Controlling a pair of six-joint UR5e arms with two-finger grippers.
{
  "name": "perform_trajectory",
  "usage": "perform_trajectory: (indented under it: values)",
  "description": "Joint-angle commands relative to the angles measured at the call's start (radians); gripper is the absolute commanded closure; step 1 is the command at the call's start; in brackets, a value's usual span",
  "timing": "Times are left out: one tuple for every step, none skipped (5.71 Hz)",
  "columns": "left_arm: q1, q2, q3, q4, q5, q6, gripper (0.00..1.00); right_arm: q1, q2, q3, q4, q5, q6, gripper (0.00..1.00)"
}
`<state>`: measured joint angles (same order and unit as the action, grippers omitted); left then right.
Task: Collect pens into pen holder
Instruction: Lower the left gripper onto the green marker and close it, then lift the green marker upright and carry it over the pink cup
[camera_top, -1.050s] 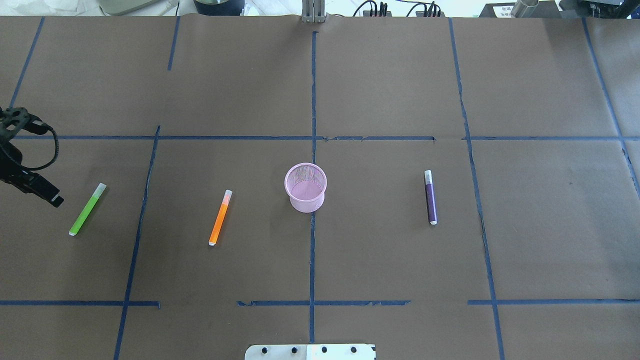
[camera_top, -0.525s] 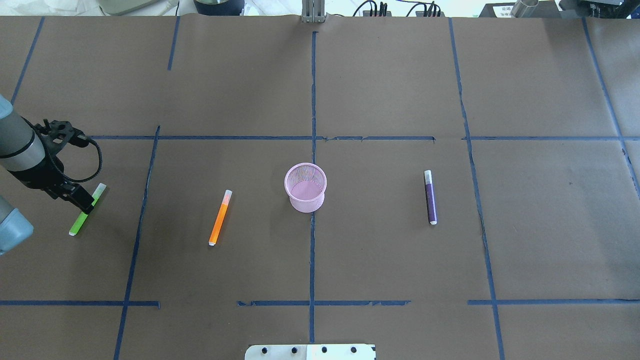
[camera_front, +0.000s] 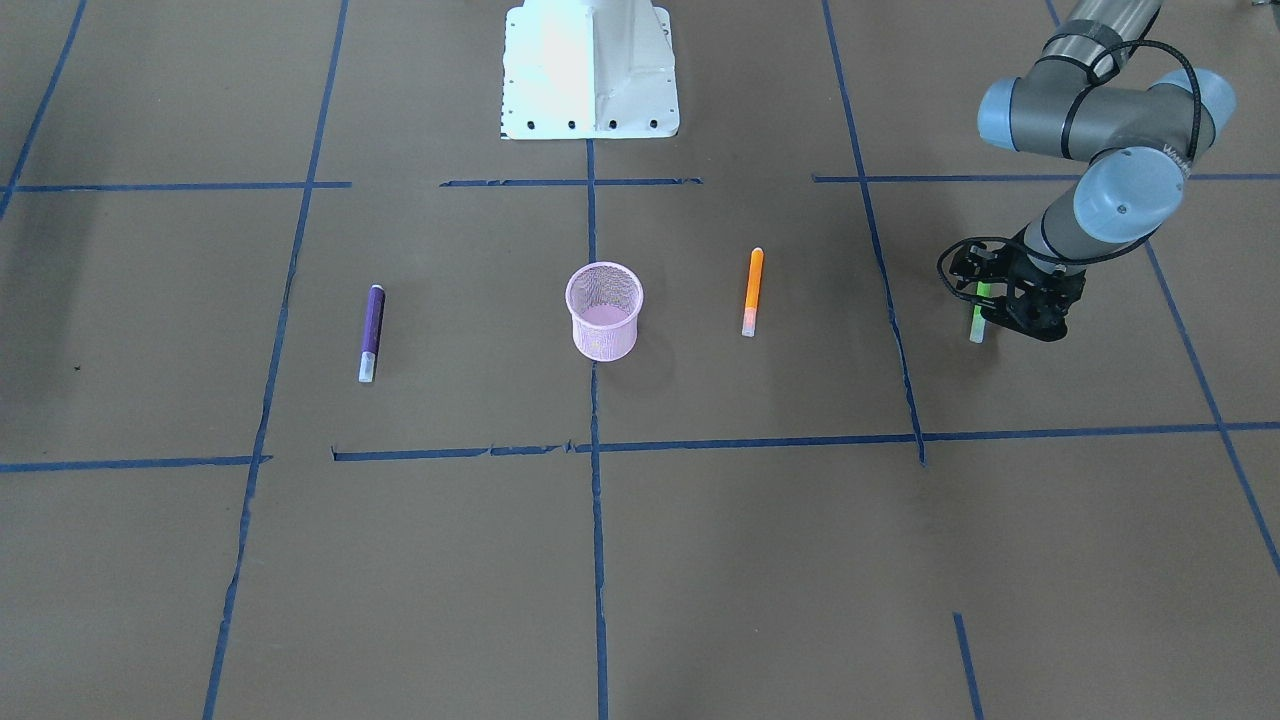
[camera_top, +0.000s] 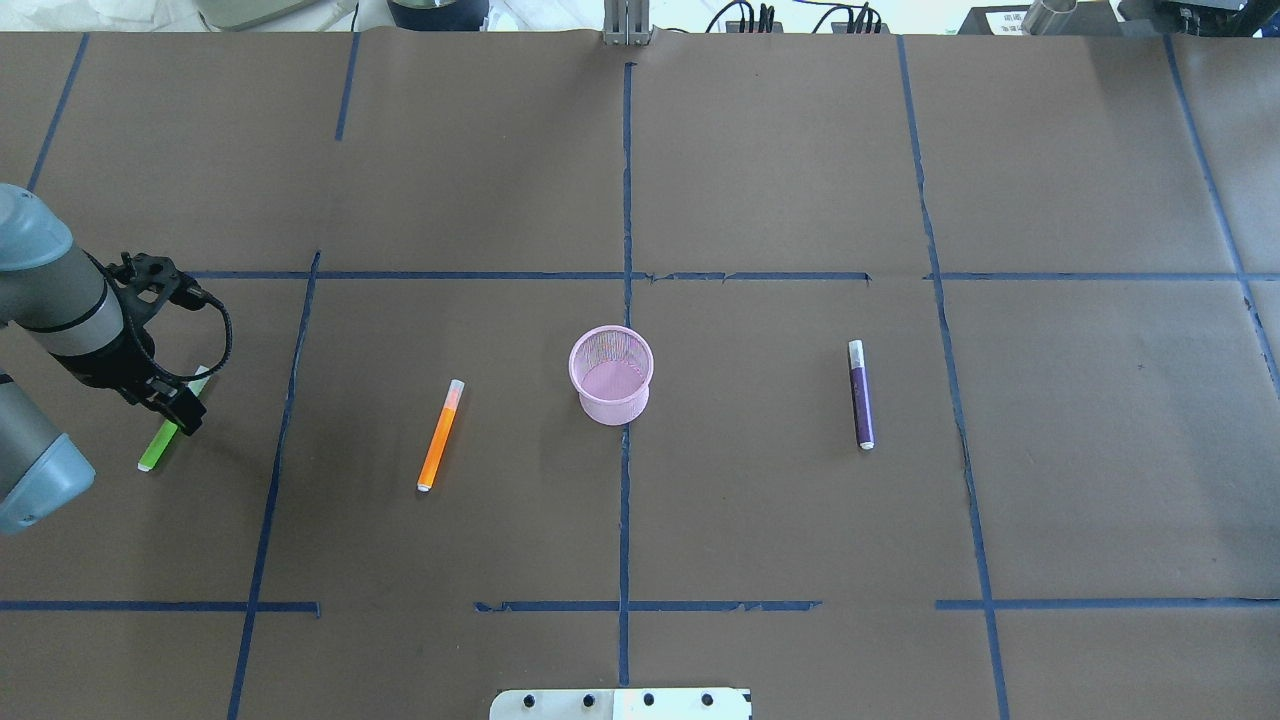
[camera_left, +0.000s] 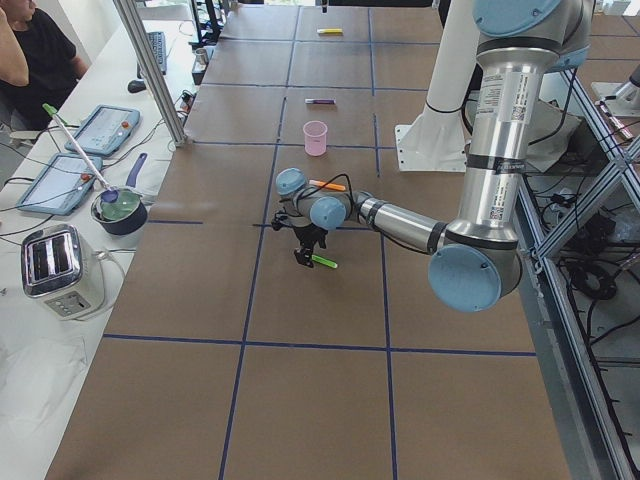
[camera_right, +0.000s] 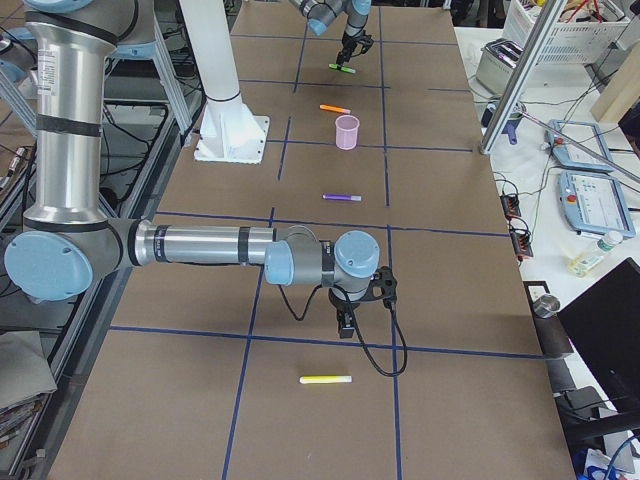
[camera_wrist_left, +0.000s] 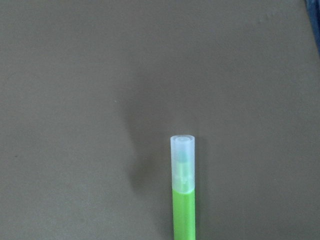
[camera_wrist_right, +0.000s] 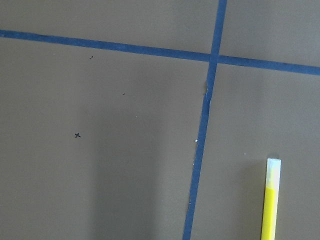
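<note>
The bright green pen (camera_top: 152, 452) lies on the table at the left; its pale cap end shows in the left wrist view (camera_wrist_left: 183, 165). My left gripper (camera_top: 185, 410) points down over the pen's cap half, and its fingers seem to straddle the pen, open and low (camera_front: 990, 305). The orange pen (camera_top: 440, 436) lies left of the pink mesh pen holder (camera_top: 611, 375), which stands upright and empty at the centre. The purple pen (camera_top: 861, 394) lies to its right. My right gripper (camera_right: 345, 328) shows only in the exterior right view, low over bare table; I cannot tell whether it is open.
A yellow pen (camera_right: 325, 380) lies near the right gripper and shows in the right wrist view (camera_wrist_right: 271, 200). Blue tape lines cross the brown table. The robot's white base (camera_front: 590, 70) stands at the table's near edge.
My left arm has come in from the left edge and moved right until its gripper is over the green pen. The pens and the holder have not moved.
</note>
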<state>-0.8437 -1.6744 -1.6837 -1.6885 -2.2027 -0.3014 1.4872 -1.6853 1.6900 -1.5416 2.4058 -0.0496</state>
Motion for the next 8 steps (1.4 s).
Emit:
perform_trajectory:
  values:
    - [0.008, -0.014, 0.016, 0.001, 0.001, 0.002, 0.32, -0.001, -0.001, -0.001, 0.005, 0.001, 0.000, 0.01]
    - [0.008, -0.016, 0.016, 0.001, 0.001, 0.004, 0.57, -0.001, -0.001, -0.001, 0.005, 0.001, 0.000, 0.01]
    - [0.008, -0.018, 0.016, 0.003, 0.001, 0.004, 0.83, -0.001, -0.001, -0.001, 0.005, 0.001, 0.000, 0.01]
    - [0.008, -0.018, 0.013, 0.001, 0.001, 0.004, 1.00, -0.001, -0.001, 0.000, 0.006, 0.001, 0.000, 0.01]
    - [0.008, -0.031, 0.006, 0.003, 0.000, 0.004, 1.00, -0.001, -0.001, 0.000, 0.005, 0.001, 0.000, 0.01]
    - [0.008, -0.100, -0.017, 0.006, -0.009, -0.016, 1.00, -0.001, 0.001, 0.005, 0.006, 0.003, 0.002, 0.01]
    - [0.006, -0.198, -0.034, 0.007, -0.006, -0.039, 1.00, -0.001, 0.004, 0.007, 0.006, 0.003, 0.002, 0.01]
    - [0.005, -0.329, -0.048, 0.004, -0.009, -0.159, 1.00, -0.001, 0.006, 0.010, 0.006, 0.003, 0.002, 0.01]
